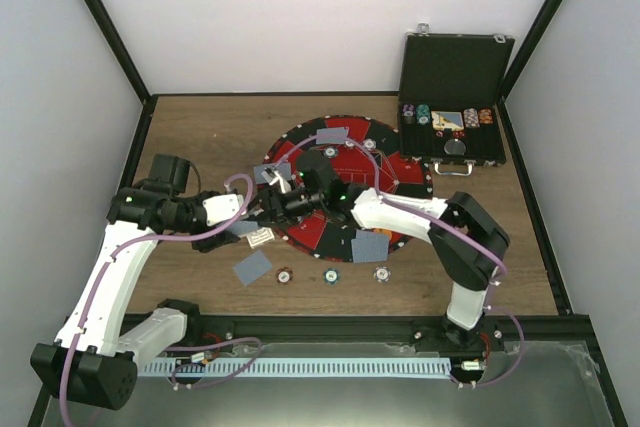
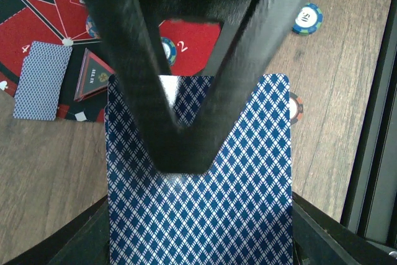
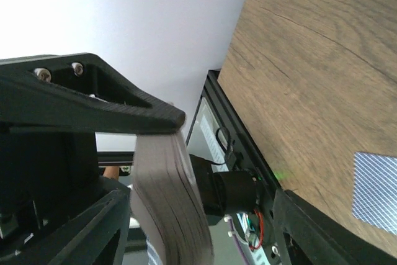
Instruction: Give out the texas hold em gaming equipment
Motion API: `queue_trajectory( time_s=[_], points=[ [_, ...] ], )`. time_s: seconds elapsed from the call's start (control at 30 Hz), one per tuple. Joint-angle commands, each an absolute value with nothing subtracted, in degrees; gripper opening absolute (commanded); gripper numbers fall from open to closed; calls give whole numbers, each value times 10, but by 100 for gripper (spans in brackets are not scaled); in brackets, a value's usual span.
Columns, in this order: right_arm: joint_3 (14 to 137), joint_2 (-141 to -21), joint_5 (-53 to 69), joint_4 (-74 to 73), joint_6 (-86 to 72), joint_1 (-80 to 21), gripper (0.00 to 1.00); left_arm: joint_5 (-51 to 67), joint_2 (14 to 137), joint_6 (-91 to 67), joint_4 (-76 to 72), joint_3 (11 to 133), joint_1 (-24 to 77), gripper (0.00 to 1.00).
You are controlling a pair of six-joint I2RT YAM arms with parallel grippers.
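Note:
My left gripper is shut on a deck of blue-backed playing cards, clamping its two long edges, with the back towards the camera. My right gripper stands open around that deck; one of its fingers lies over the top card and a gap shows on the other side. Both grippers meet above the left part of the round mat. Single cards lie face down on the mat, another on the wood. Three poker chips line the mat's near edge. A black triangular marker rests on the mat.
The open black case with chip rows stands at the back right. A face-up card lies below the grippers. The black frame rail runs along the near edge, and white walls close the back and sides.

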State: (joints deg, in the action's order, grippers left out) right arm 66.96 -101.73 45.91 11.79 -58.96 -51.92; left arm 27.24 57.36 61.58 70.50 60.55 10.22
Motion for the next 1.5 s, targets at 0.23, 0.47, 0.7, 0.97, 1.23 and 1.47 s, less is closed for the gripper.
queue_trajectory(
  time_s=[0.23, 0.47, 0.7, 0.97, 1.23, 1.47],
  points=[
    [766, -1108, 485, 97, -581, -544, 63, 285, 572, 621, 714, 623, 101, 4],
    [689, -1071, 473, 111, -579, -509, 60, 291, 573, 622, 715, 625, 101, 4],
    [640, -1032, 470, 131, -585, -490, 53, 296, 575, 622, 713, 624, 101, 4],
    [646, -989, 480, 146, -592, -490, 48, 294, 574, 621, 710, 619, 101, 4],
    [641, -940, 463, 110, -575, -490, 16, 292, 572, 621, 708, 612, 101, 4],
    [642, -909, 450, 44, -543, -483, 1, 290, 570, 621, 708, 613, 101, 4]
  ],
)
